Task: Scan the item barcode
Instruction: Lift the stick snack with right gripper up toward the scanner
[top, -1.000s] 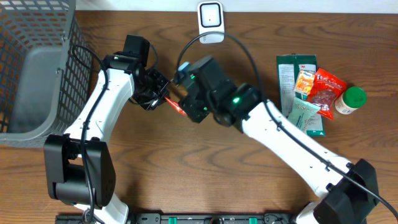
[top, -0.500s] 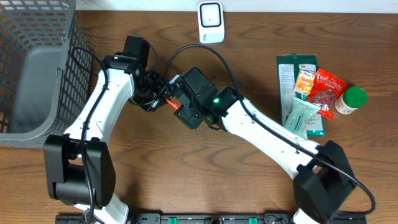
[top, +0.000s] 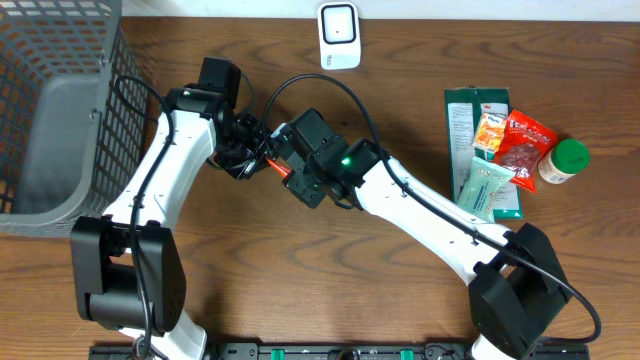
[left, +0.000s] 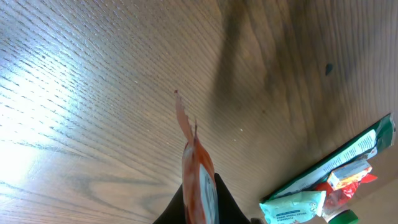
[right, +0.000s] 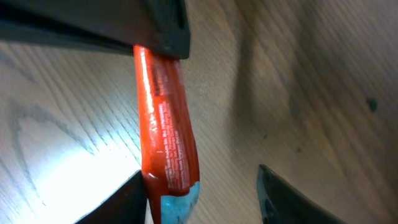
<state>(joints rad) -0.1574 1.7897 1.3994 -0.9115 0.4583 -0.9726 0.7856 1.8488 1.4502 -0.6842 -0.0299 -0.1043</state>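
- Red packet is in the air above the counter, between the two arms and below the white scanner.
- Left claw is clamped on one end of the packet, which shows edge-on in the left wrist view.
- Right claw has its jaws apart around the packet's free end. The packet lies against one finger, with a clear gap to the other.
- Grey wire basket sits at the far left.
- Green packs, a red snack bag and a green-capped bottle are clustered at the right, well apart from the claws.
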